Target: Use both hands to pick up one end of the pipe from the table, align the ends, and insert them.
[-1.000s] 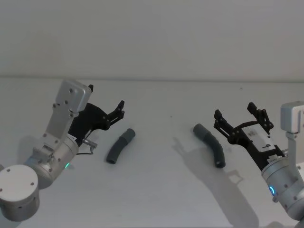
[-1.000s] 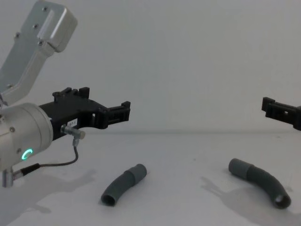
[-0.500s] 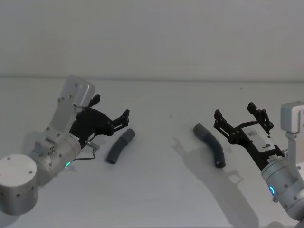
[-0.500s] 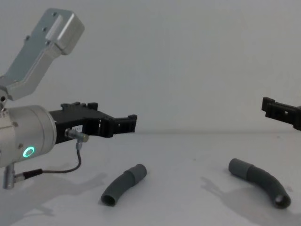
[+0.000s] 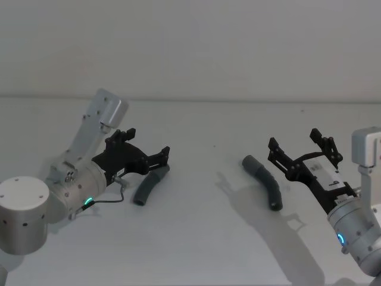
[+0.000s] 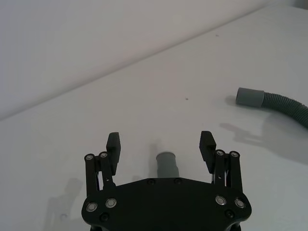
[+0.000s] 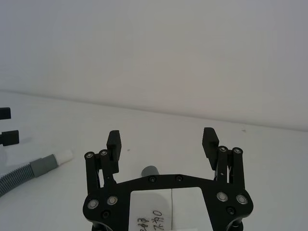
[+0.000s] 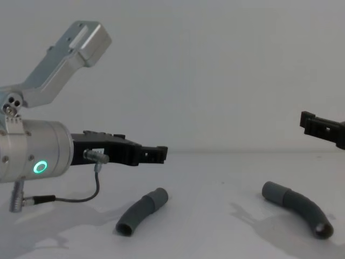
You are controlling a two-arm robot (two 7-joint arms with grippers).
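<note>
Two curved dark grey pipe pieces lie apart on the white table (image 5: 196, 244). My left gripper (image 5: 146, 145) is open and hovers over the collar end of the left piece (image 5: 149, 185), not touching it. In the left wrist view that collar (image 6: 167, 164) sits between the open fingers of the left gripper (image 6: 160, 139). From the chest the left gripper (image 8: 155, 154) hangs well above the left piece (image 8: 141, 211). My right gripper (image 5: 294, 140) is open, raised just behind the right piece (image 5: 265, 182), whose end (image 7: 150, 171) shows below the right gripper (image 7: 161, 135).
A plain pale wall stands behind the table's far edge. The table between the two pieces is bare. A thin grey cable (image 8: 81, 198) loops under the left wrist with its green ring (image 8: 40, 167).
My left gripper has swung forward and to the right and dropped lower, ending over the left piece's collar end. The right arm and both pieces have not moved.
</note>
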